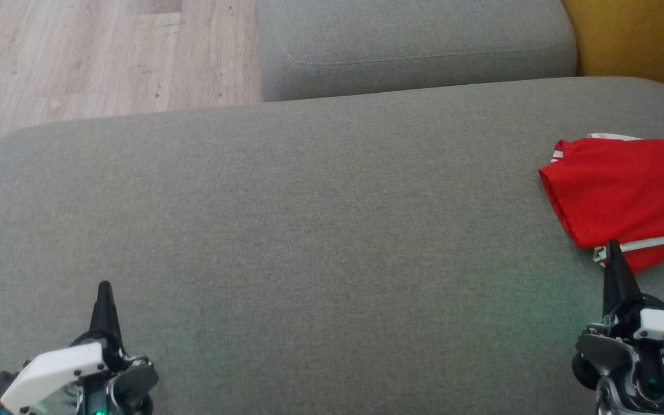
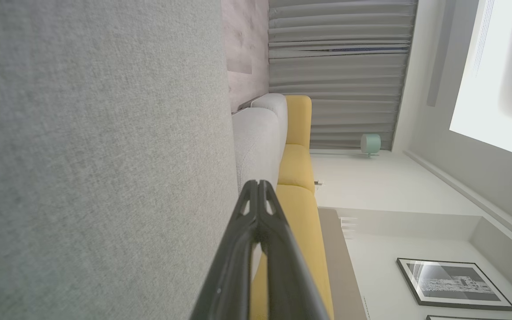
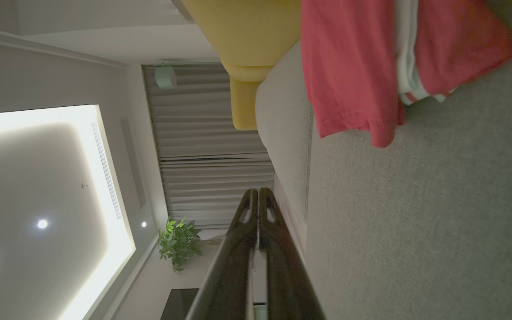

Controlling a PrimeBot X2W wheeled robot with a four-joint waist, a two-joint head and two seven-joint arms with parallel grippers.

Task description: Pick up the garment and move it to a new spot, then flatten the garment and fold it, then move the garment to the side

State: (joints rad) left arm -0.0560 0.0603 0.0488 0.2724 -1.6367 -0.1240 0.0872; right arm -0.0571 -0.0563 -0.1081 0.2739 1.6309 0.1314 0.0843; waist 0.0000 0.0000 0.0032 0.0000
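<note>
Red garment (image 1: 626,190) — right wrist view shows hem stitching (image 3: 334,120).

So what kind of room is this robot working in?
Most likely a home living room: a broad grey fabric sofa seat, long pleated grey curtains and a black-framed picture on the wall.

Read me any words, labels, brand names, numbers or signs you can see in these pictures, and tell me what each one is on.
None can be read.
On the red garment: white stripes, but no print or label showing.
On the framed picture on the wall: a grey image, too small and blurred to tell whether it carries writing.
On the grey cushion: plain fabric, no tag visible.
</note>
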